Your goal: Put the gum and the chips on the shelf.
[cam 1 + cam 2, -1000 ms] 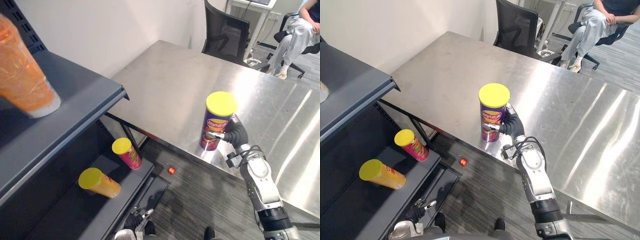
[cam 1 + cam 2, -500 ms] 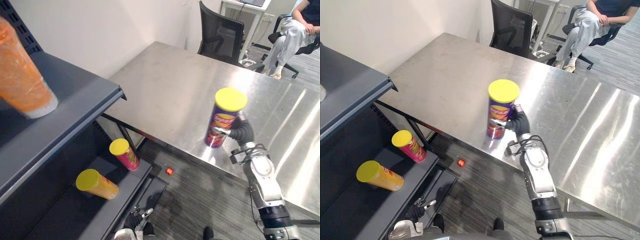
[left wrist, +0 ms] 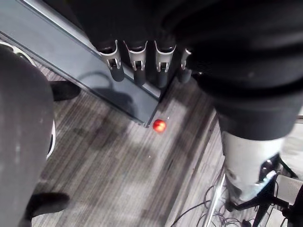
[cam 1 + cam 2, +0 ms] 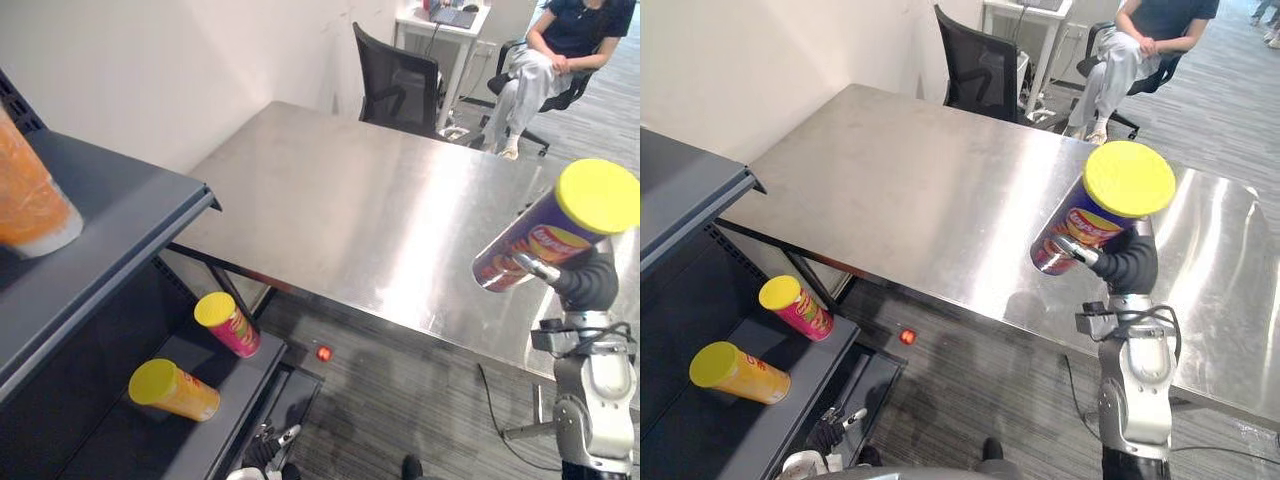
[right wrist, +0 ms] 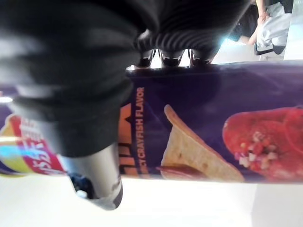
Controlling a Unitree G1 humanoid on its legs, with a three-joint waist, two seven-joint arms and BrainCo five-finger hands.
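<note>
Setting: steel table (image 4: 350,210) seen from above.
Right hand (image 4: 1122,265): clenched round the chips can (image 4: 522,250); fingertips mostly hidden behind it.
Chips can: held tilted, clear of the table, at 3 o'clock.
Left hand (image 3: 140,59): relaxed, nothing held, over the floor.
Red object (image 4: 323,353): on the floor at 6 o'clock, too small to be identified.
Shelf (image 4: 100,230): at 9 o'clock; orange container (image 4: 30,205) cut off.

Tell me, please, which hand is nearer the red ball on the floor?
Left. The left hand hangs low by the shelf, the ball just past its fingers; the right hand holds the chips can high by the table.
</note>
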